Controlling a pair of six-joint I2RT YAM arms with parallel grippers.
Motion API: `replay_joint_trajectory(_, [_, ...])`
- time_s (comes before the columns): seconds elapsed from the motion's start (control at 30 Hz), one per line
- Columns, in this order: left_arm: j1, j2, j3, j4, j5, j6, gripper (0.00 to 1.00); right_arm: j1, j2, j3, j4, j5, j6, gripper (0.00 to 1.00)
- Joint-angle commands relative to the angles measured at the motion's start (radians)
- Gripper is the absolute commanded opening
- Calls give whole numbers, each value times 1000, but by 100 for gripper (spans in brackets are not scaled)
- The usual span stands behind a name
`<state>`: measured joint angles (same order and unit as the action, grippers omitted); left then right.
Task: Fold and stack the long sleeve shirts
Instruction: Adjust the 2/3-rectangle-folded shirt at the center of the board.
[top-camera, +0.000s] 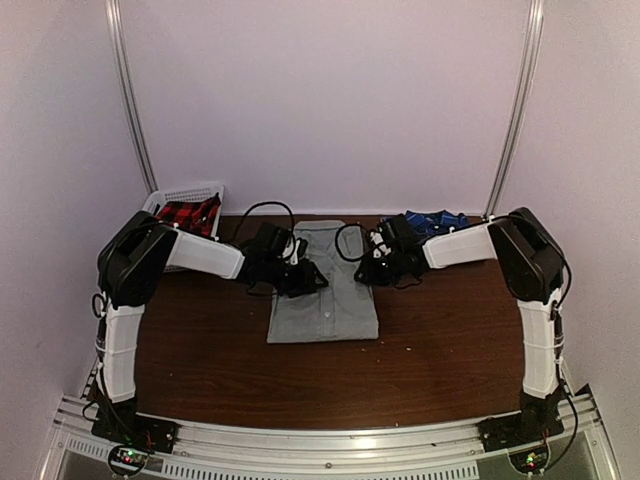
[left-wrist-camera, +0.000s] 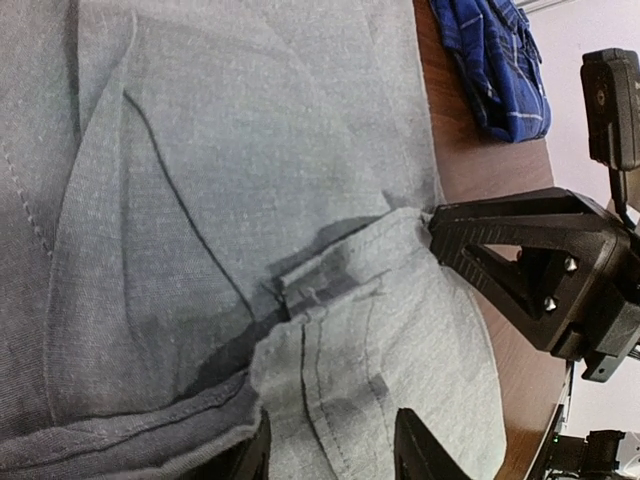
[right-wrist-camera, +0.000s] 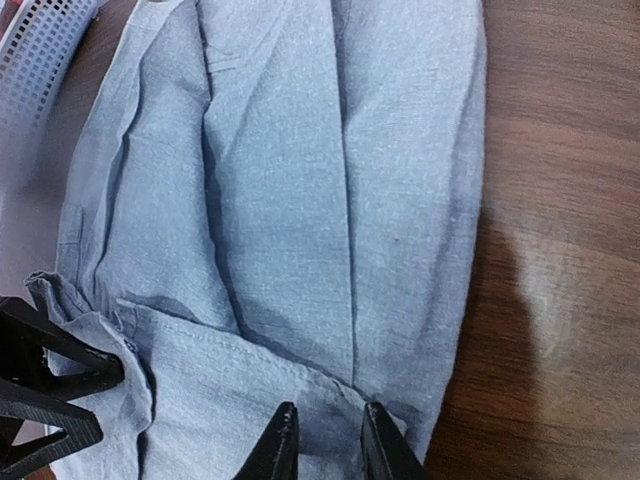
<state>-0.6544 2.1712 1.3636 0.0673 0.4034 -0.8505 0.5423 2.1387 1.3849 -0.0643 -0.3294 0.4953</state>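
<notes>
The light grey shirt (top-camera: 325, 295) lies partly folded at the table's middle, collar toward the back. It fills the left wrist view (left-wrist-camera: 250, 150) and the right wrist view (right-wrist-camera: 300, 150). My left gripper (top-camera: 308, 280) is at the shirt's middle, and a raised fold of grey cloth sits between its fingers (left-wrist-camera: 332, 445). My right gripper (top-camera: 365, 268) is at the shirt's right edge, its fingers close together on grey cloth (right-wrist-camera: 325, 440). The dark blue plaid shirt (top-camera: 432, 222) lies bunched at the back right, also seen in the left wrist view (left-wrist-camera: 500, 60).
A white slotted basket (top-camera: 185, 195) at the back left holds a red plaid cloth (top-camera: 188, 215). The brown table (top-camera: 200, 360) shows in front of the shirt. White walls close the back and sides.
</notes>
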Motion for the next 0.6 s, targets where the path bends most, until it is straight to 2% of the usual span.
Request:
replay_joint_trajectory(0.0, [9,-112,37,-33,-32,44,44,23,-109,43,-97,97,-35,24])
replay_joint_trajectory(0.2, [31,-267,-55,-34,-37,46,44,103,-186,37,-128,156,-36,25])
replay_joint_trajectory(0.57, [53,-499,-361,-5,-59,25,45,272,-179,-94,2,121,73,25])
